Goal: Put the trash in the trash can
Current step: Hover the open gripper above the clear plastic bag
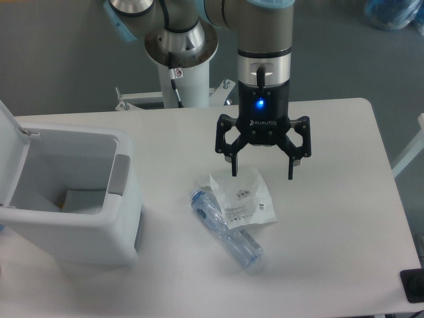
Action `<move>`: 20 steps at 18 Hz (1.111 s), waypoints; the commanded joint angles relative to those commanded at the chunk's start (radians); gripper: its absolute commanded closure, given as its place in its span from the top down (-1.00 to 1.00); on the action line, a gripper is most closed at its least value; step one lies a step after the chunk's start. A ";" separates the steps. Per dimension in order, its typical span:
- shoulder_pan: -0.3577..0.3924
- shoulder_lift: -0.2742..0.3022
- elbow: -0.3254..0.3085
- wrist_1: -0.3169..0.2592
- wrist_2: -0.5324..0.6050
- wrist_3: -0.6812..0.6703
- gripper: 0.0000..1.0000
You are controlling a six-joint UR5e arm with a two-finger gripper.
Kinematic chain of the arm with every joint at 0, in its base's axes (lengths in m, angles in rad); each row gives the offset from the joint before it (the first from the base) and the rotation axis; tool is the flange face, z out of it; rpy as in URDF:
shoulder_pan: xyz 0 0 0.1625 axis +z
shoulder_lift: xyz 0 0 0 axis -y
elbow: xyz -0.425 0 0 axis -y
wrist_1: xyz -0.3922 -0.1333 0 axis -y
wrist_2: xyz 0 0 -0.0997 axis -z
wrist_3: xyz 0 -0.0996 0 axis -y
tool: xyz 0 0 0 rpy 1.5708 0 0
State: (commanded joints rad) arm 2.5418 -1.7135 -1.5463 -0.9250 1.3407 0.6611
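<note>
White table top: the table [344, 199] is a smooth matte slab with rounded corners; it carries everything in play, bin at its left, trash near the middle.
Bin: the trash can [73, 232] is boxy white plastic with softly rounded edges and a grey latch panel [120, 175] on the side facing the trash. Its lid [12, 156] is swung up and back on the far left, so the mouth stands open for a drop from above. Something pale lies on its floor; what it is I cannot tell.
Arm: the arm [264, 40] hangs over the table, wrist tilted, blue light lit.
Gripper: the gripper [262, 173] is black, its two fingers spread wide and empty, tips well above the trash. Judgement: still too high and tilted for a grasp, not yet closed.
Bottle: the bottle [228, 232] is clear, crinkled thin plastic, lying on its side diagonally, well apart from the bin.
Wrapper: the wrapper [242, 197] is a flat, glossy transparent packet with small print, overlapping the bottle's upper end. Judgement: both will be slippery and crush easily.
</note>
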 joint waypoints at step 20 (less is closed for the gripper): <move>-0.008 -0.018 -0.158 0.092 0.155 -0.015 1.00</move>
State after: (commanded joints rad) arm 2.5341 -1.7319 -1.7040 -0.8330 1.4956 0.6458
